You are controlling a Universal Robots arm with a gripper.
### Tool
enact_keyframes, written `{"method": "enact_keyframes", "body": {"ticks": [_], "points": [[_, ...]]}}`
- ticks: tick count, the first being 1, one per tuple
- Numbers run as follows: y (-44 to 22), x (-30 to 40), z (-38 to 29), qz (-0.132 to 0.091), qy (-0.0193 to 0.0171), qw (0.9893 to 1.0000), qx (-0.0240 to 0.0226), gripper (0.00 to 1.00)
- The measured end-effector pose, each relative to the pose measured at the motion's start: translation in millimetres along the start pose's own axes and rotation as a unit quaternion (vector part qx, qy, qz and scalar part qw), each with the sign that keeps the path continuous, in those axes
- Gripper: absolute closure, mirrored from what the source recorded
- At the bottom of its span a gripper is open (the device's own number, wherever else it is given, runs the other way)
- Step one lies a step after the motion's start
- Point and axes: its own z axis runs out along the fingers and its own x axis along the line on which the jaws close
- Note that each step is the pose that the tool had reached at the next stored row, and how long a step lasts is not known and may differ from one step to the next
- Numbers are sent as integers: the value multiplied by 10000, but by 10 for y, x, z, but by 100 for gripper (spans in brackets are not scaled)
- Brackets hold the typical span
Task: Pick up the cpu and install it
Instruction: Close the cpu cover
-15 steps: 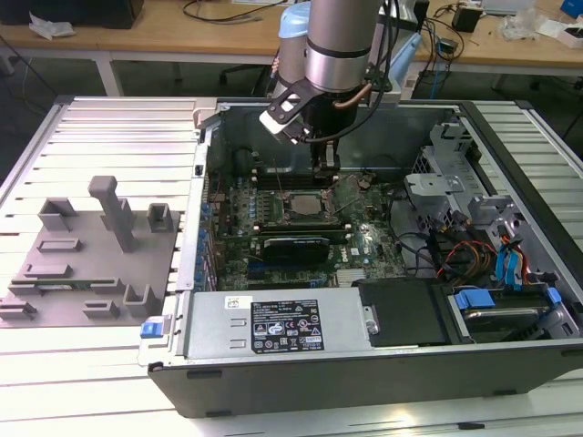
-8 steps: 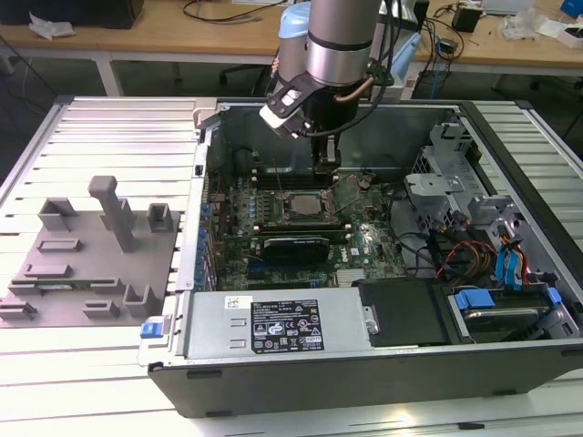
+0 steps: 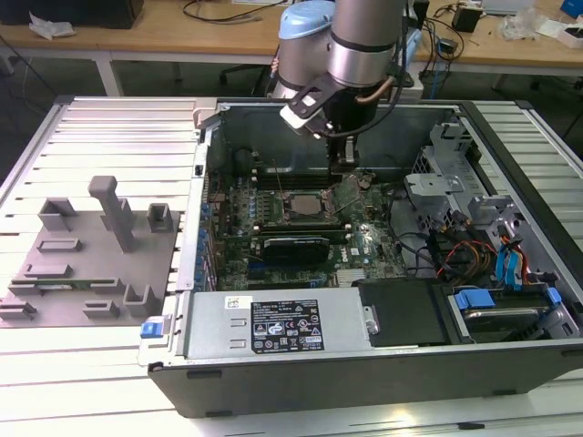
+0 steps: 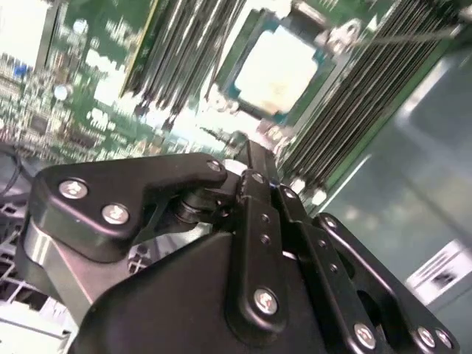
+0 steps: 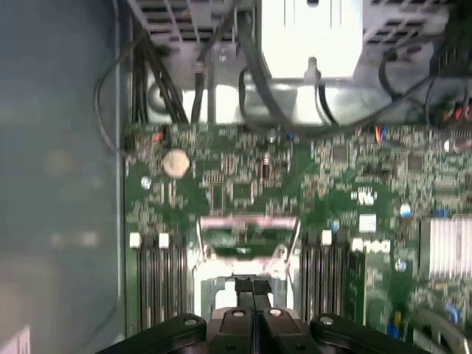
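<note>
The cpu (image 3: 307,206) (image 4: 276,70) lies flat in the black-framed motherboard socket, its silvery-white top facing up. My gripper (image 3: 346,166) hangs inside the open computer case, a little to the exterior view's right of the socket and clear of the chip. In both wrist views its black fingers (image 4: 254,177) (image 5: 253,289) are pressed together with nothing visible between them. The socket's metal load frame (image 5: 247,234) (image 3: 350,191) stands tilted up just beyond the fingertips. A thin wire lever (image 4: 413,33) sticks out beside the socket.
Memory slots (image 5: 158,276) flank the socket on both sides. A grey fixture plate (image 3: 82,259) with upright posts lies outside the case at the exterior view's left. The power supply (image 3: 273,323), drive cage (image 3: 437,187) and coloured cables (image 3: 474,255) crowd the case.
</note>
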Motion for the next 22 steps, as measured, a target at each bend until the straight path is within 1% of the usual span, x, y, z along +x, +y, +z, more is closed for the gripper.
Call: {"method": "enact_keyframes", "body": {"ticks": [3,4,5,8,10,11,12,14,20,22], "points": [[142,-10,-2,1,0,10000,25,89],[237,-18,-3,0,0,10000,43,89],[290,-22,-4,0,-1,10000,54,89],[421,-30,-5,0,0,10000,79,89],[547,-39,-7,-1,0,9999,105,89],[579,-41,-7,-1,1,9999,113,89],[597,-41,-7,-1,1,9999,118,89],[603,-41,4,-1,0,9999,120,89],[606,-39,118,-1,0,9999,122,89],[606,-39,122,-1,-1,9999,122,89]]}}
